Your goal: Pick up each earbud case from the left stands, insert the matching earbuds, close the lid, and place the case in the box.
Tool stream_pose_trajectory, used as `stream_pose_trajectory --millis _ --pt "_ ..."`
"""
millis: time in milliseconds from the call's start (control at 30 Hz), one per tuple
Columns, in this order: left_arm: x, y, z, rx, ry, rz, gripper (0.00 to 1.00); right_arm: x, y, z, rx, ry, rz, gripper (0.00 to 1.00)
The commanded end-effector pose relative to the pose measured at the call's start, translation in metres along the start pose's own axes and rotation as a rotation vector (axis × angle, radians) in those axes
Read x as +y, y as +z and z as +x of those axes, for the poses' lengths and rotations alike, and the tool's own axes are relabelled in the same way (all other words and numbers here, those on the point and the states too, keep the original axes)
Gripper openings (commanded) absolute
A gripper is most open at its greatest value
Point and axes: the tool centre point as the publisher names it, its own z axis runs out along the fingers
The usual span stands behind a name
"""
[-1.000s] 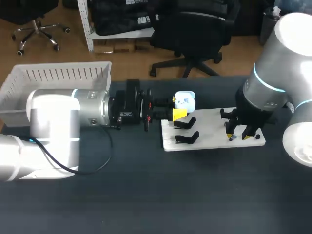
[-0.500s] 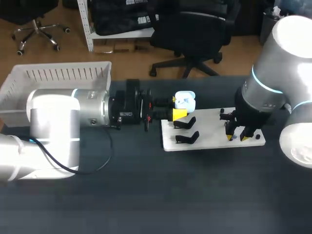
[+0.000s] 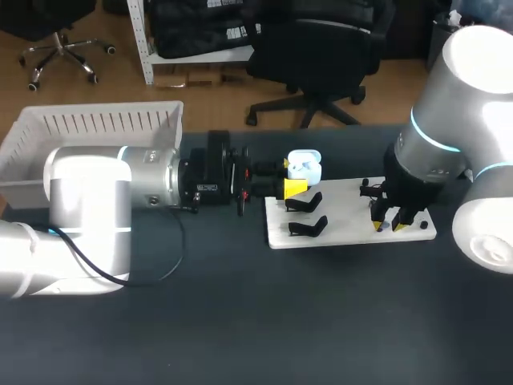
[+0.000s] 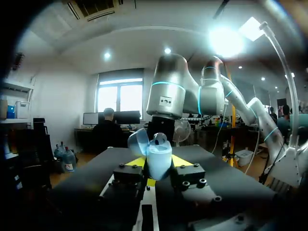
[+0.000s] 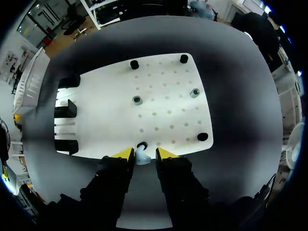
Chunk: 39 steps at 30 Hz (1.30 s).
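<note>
My right claw (image 5: 144, 153) around the earbud (image 5: 141, 158) on the white board (image 5: 163, 96)
Its jaws stand apart; I should centre it, then close softly. My left claw (image 4: 159, 163) is clamped on the open earbud case (image 4: 159, 155).

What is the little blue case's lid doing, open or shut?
Open. The earbud case has its lid swung up to one side, and an earbud shows at its top.

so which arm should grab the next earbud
Right: the right claw hangs over the white board with an earbud between its tips. The left claw is busy holding the open case.
</note>
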Motion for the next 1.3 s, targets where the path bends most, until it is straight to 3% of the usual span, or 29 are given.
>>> stream_pose_trajectory --millis 33,133,233,400,467,933,1200,1300 --pt "-0.001 0.000 0.001 -0.005 0.004 -0.006 0.00 0.001 0.000 -0.002 0.002 0.001 0.004 0.25" --pt "-0.001 0.000 0.001 -0.005 0.004 -0.006 0.00 0.000 0.001 -0.002 0.003 0.002 0.006 0.24" --pt "-0.001 0.000 0.001 -0.005 0.004 -0.006 0.00 0.000 0.002 -0.001 0.006 0.002 0.008 0.14" --pt "-0.001 0.000 0.001 -0.005 0.004 -0.006 0.00 -0.001 0.003 0.000 0.009 0.003 0.013 0.11" --pt "-0.001 0.000 0.001 -0.005 0.004 -0.006 0.00 -0.002 0.003 -0.001 0.008 0.004 0.013 0.00" --pt "-0.001 0.000 0.001 -0.005 0.004 -0.006 0.00 -0.004 -0.022 0.000 -0.008 0.014 0.029 0.00" --pt "-0.001 0.000 0.001 -0.005 0.004 -0.006 0.00 -0.005 -0.059 -0.003 -0.029 0.063 0.012 0.00" --pt "-0.001 0.000 0.001 -0.005 0.004 -0.006 0.00 -0.003 -0.085 -0.007 -0.056 0.088 0.004 0.00"
